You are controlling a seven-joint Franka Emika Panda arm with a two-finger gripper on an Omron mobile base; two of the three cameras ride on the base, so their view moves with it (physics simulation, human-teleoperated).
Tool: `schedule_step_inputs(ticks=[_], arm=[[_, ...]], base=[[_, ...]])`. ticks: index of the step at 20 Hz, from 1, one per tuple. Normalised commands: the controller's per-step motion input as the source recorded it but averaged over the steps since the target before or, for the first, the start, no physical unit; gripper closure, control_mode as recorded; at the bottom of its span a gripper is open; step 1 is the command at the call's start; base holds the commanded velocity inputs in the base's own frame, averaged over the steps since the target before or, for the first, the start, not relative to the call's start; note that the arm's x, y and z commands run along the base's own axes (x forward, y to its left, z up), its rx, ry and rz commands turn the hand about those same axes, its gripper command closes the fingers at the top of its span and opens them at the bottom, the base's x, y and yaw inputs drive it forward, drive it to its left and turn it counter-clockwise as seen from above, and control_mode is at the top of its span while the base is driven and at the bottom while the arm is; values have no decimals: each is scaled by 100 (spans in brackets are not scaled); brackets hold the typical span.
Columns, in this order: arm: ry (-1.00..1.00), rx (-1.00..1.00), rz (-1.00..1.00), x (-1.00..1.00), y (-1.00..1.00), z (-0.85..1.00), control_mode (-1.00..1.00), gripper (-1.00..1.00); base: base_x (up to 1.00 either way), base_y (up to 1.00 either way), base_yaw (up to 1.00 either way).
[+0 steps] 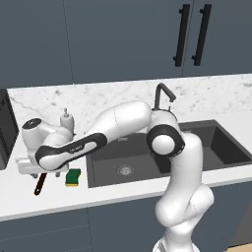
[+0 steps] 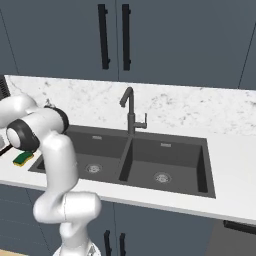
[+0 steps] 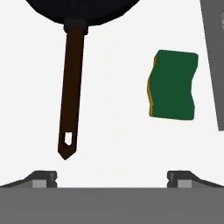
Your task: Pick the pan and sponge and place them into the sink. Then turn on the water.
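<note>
- On the white countertop (image 1: 59,197) left of the dark grey double-basin sink (image 2: 150,155), the white arm's two-finger gripper (image 3: 111,177) hangs low over the surface; its two dark fingertips (image 3: 43,177) stand wide apart with nothing between them.
- Seen from the hand camera, the round black frying pan (image 3: 83,8) lies at the top edge, its long reddish-brown handle (image 3: 71,92) running down toward the left fingertip; the handle's pointed end, with a small hanging hole, stops short of the fingers without touching them.
- To the handle's right, well apart from it, the small rectangular sponge with a green top over a yellow layer (image 3: 173,85) lies flat on the counter; in the left base view the sponge (image 1: 73,177) sits just beside the sink's left rim, with the tip of the handle (image 1: 39,184) showing beneath the robot's hand.
- Behind the arm, a white soap dispenser bottle (image 1: 67,120) stands near the marbled backsplash.
- At the sink's back edge a tall dark gooseneck tap (image 2: 130,112) rises between the two basins; both basins hold only their round metal drains (image 2: 161,177).
</note>
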Motion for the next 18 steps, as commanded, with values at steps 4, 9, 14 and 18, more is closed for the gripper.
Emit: schedule_step_inputs(ticks=[4, 9, 14, 18], arm=[[4, 0, 0, 18, 1, -10, -100, -100], [1, -2, 0, 23, 16, -32, -100, -100], [0, -3, 0, 15, 21, -32, -100, -100], [0, 0, 0, 3, 12, -23, -100, -100]], base=[[0, 0, 0], [0, 0, 0], [0, 0, 0], [0, 0, 0]])
